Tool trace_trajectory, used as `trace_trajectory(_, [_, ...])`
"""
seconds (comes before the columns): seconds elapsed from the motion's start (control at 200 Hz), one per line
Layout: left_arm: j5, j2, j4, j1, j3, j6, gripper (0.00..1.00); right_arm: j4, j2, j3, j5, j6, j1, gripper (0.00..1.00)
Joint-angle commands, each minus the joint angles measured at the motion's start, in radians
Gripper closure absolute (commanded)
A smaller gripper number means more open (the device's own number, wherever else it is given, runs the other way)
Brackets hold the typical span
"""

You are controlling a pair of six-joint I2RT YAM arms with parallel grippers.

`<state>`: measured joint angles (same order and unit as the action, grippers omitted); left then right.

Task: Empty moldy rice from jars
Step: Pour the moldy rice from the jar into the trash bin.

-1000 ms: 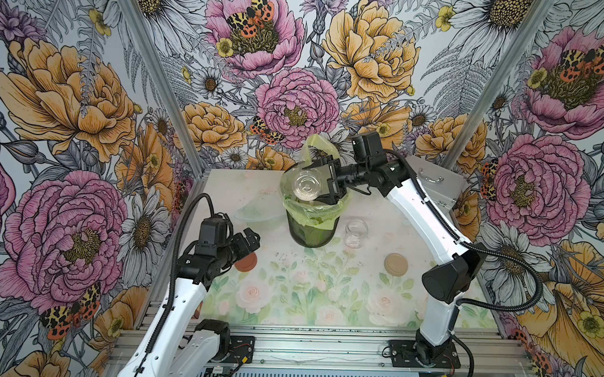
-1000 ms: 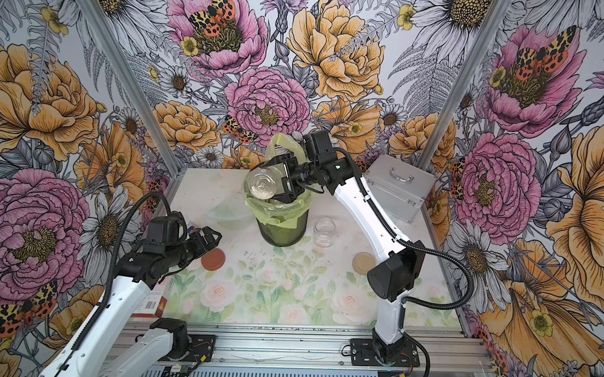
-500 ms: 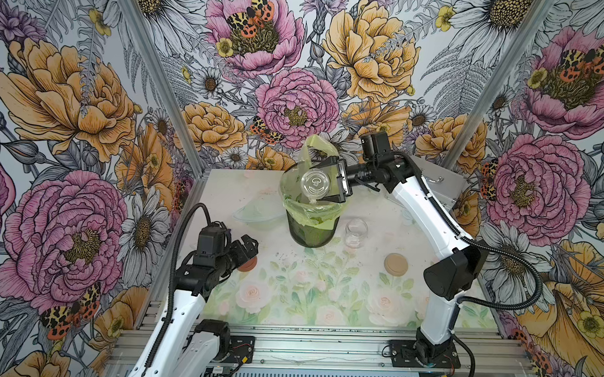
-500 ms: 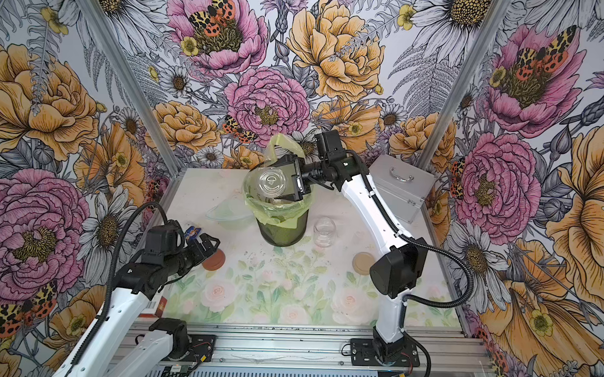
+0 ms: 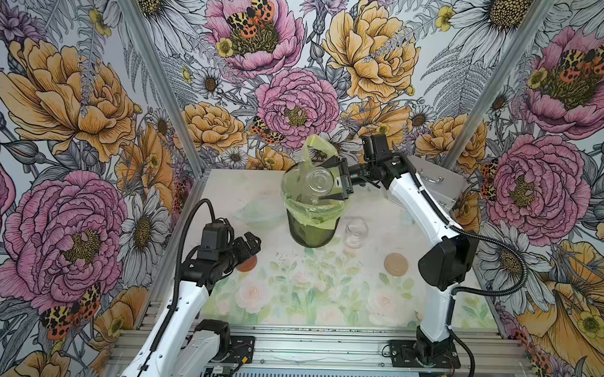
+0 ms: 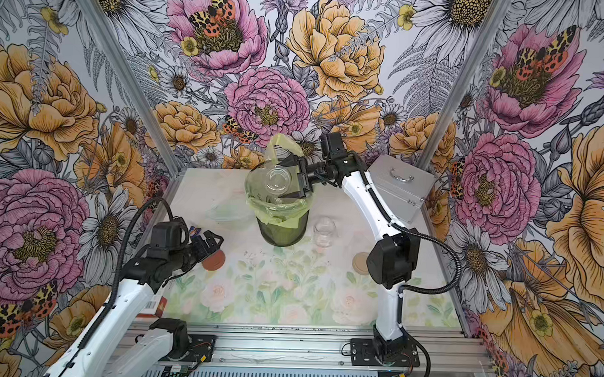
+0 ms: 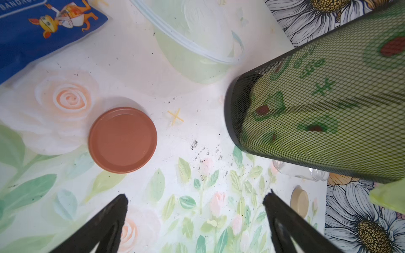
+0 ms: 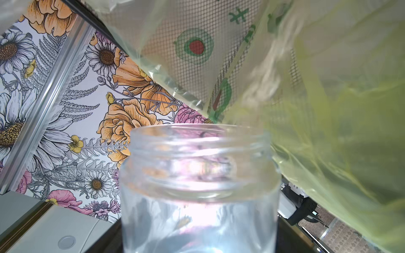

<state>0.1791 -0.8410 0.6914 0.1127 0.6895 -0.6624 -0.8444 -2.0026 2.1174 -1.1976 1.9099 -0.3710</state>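
Colour overload in here

Walls (image 5: pixel 72 95) are pink, orange and white flowers with grey line leaves; the table mat (image 5: pixel 307 300) is pastel roses and green leaves. Black mesh bin (image 5: pixel 309 235), yellow-green bag (image 5: pixel 313 210) with green-and-red prints, clear glass jar (image 8: pixel 199 186), copper-orange lid (image 7: pixel 122 140), beige lid (image 5: pixel 396 264), blue packet (image 7: pixel 32 32).

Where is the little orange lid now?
The round copper-orange metal lid lies flat on the flowered mat on the robot's left side, just ahead of the open left tool, apart from the tall dark mesh bin; the left wrist view shows it best.
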Motion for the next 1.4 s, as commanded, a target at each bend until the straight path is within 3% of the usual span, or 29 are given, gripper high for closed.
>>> trace_trajectory(0.0, [0.025, -0.01, -0.054, -0.009, -0.003, 0.018, 0.01, 0.017, -0.019, 0.076, -0.1, 0.067, 0.013, 1.0])
trace_trajectory(0.47, [0.045, -0.014, -0.135, -0.008, -0.074, -0.036, 0.01, 0.018, -0.058, 0.269, -0.101, 0.225, 0.033, 1.0])
trace_trajectory(1.086, [0.069, 0.011, -0.208, -0.009, -0.161, -0.085, 0.01, 0.018, -0.153, 0.441, -0.3, 0.435, 0.084, 1.0])
trace_trajectory(1.396, [0.089, -0.018, -0.248, -0.009, -0.162, -0.09, 0.01, 0.015, -0.111, 0.334, -0.28, 0.394, 0.084, 1.0])
